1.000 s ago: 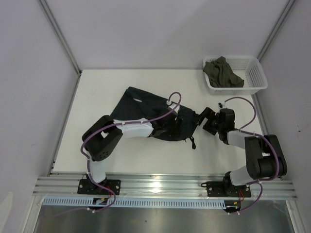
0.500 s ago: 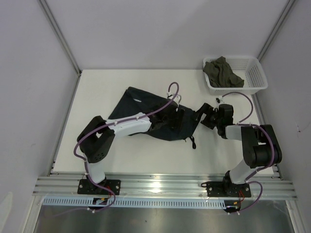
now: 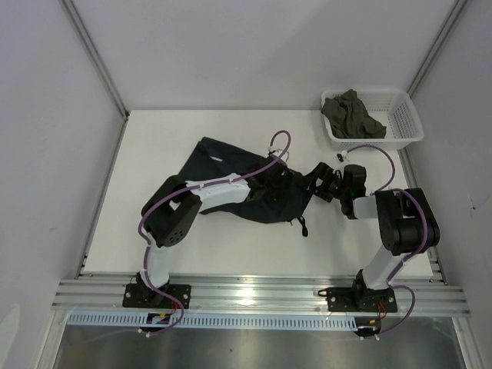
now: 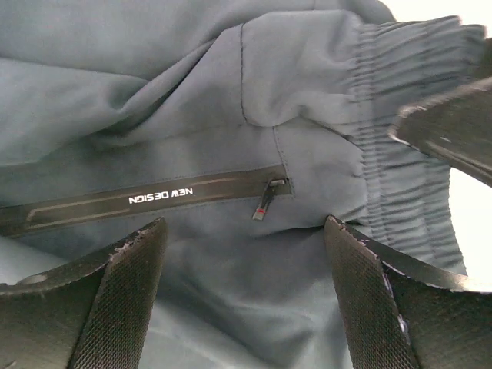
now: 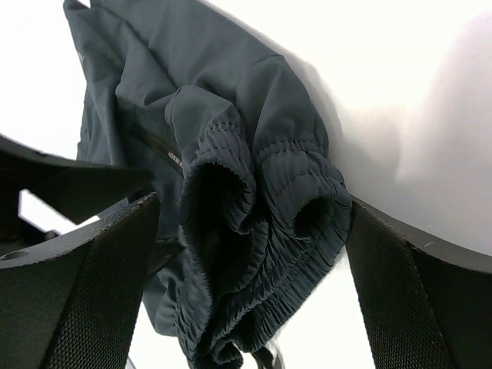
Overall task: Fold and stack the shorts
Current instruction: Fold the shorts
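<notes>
The dark teal-navy shorts [image 3: 227, 181] lie crumpled on the white table, waistband to the right. My left gripper [image 3: 278, 178] is open and low over the fabric near a zipped pocket [image 4: 265, 201] with white lettering; cloth lies between its fingers [image 4: 131, 292]. My right gripper [image 3: 317, 178] is open at the right end of the shorts. In the right wrist view the bunched elastic waistband [image 5: 261, 231] sits between its open fingers [image 5: 100, 292], not pinched. A black drawstring [image 3: 302, 224] trails off the near edge of the shorts. The right gripper's finger [image 4: 453, 131] shows in the left wrist view.
A white basket [image 3: 407, 127] stands at the far right corner with an olive-grey garment [image 3: 351, 114] in it. Purple cables loop over both arms. Grey walls enclose the table on three sides; an aluminium rail runs along the near edge.
The left arm has stretched further out over the shorts. The right gripper has moved left and away, up to the waistband. Both stay open.
</notes>
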Controlling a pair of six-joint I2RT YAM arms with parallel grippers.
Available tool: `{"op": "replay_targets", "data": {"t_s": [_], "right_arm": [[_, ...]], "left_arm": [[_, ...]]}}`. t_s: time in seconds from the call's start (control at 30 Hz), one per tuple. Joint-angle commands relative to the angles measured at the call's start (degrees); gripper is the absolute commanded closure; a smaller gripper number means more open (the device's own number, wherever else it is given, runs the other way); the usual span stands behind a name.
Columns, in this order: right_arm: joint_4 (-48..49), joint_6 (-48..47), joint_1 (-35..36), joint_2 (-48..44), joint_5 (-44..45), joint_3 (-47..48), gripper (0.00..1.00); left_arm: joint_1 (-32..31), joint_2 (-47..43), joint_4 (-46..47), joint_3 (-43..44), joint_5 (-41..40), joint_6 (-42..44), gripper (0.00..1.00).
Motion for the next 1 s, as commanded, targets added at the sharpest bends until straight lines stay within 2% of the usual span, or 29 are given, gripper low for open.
{"op": "replay_targets", "data": {"t_s": [0.0,0.43,0.7,0.97], "right_arm": [[-2.33,-0.28,1.23,-0.30,0.47,-2.00,0.01],[-8.74,1.48,7.20,-1.97,6.18,-5.69,0.12],[-11.20,4.46,8.35,-2.76,7.76,-8.41,0.35],[-12.08,7.98,9.75,-2.85,9.43,-10.00,0.44]], "left_arm": [[0.76,0.35,0.49,-0.73,-1.80,0.48,0.16],[0.94,0.88,7.25,-4.68,0.48,-1.71,0.17],[0.86,0.79,10.07,-8.99,-0.75,-2.94,0.18],[0.85,0.27,10.69,-9.96,0.13,-2.95,0.19]]}}
